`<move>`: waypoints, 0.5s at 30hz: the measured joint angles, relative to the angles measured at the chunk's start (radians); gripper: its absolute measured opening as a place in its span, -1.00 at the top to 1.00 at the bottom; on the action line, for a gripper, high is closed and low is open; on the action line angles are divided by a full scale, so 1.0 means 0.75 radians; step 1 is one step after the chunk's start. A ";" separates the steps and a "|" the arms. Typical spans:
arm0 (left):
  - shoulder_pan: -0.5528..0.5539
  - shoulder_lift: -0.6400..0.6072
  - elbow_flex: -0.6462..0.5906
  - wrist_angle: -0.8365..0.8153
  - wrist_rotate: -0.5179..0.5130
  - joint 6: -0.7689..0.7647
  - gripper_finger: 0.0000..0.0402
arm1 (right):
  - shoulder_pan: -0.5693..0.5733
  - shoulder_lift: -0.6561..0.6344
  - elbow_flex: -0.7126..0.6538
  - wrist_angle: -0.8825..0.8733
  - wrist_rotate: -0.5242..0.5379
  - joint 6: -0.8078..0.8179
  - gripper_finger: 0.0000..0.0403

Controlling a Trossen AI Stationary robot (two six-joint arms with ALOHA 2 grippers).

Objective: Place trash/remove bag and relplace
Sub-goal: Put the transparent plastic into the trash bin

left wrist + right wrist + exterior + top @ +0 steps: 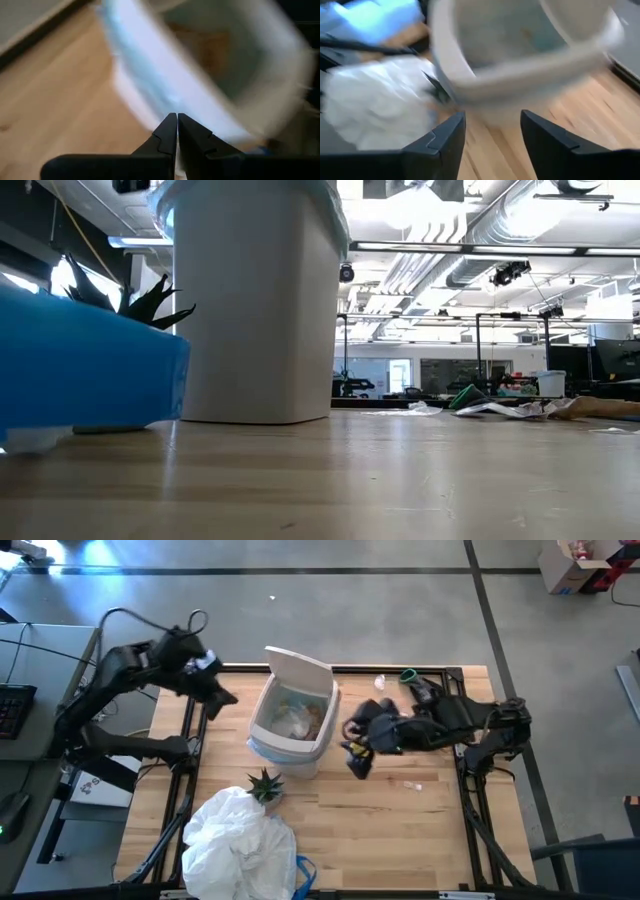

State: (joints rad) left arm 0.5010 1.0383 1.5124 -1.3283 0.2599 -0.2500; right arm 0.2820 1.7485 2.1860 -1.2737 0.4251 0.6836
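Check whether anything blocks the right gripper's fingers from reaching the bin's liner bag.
Nothing visible does. The right gripper, open and empty, faces the white bin across bare wood, with the bag showing at the bin's rim. The potted plant sits off to the side.

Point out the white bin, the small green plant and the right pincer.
white bin [322, 745]: high view, on its front outer wall.
small green plant [265, 783]: high view, on the middle of its spiky leaves.
right pincer [492, 127]: right wrist view, on the gap midway between its two open fingertips.

one bin, one plant, two grippers.
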 joint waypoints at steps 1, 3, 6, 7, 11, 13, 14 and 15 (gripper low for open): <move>-0.018 -0.029 0.000 0.011 0.056 0.000 1.00 | 0.018 -0.006 0.000 -0.075 0.015 0.048 0.14; -0.064 -0.079 0.000 0.077 0.190 -0.006 1.00 | 0.051 -0.011 0.000 -0.231 0.037 0.148 0.17; -0.159 -0.117 0.001 0.252 0.330 -0.082 1.00 | 0.094 -0.011 -0.014 -0.399 0.054 0.275 0.20; -0.195 -0.117 0.002 0.325 0.353 -0.109 1.00 | 0.104 -0.011 -0.028 -0.404 0.056 0.302 0.20; -0.333 -0.062 0.002 0.640 0.381 -0.173 1.00 | 0.126 -0.014 -0.079 -0.390 0.048 0.346 0.22; -0.386 -0.017 0.002 0.760 0.381 -0.188 1.00 | 0.129 -0.025 -0.127 -0.399 0.021 0.382 0.22; -0.408 0.006 0.002 0.797 0.381 -0.187 1.00 | 0.139 -0.032 -0.160 -0.393 0.011 0.400 0.22; -0.427 0.026 0.005 0.813 0.381 -0.178 1.00 | 0.147 -0.040 -0.200 -0.394 0.006 0.424 0.22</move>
State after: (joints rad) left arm 0.1808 1.0574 1.5162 -0.7186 0.5453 -0.3838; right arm 0.3923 1.7185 2.0361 -1.5693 0.4299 1.0016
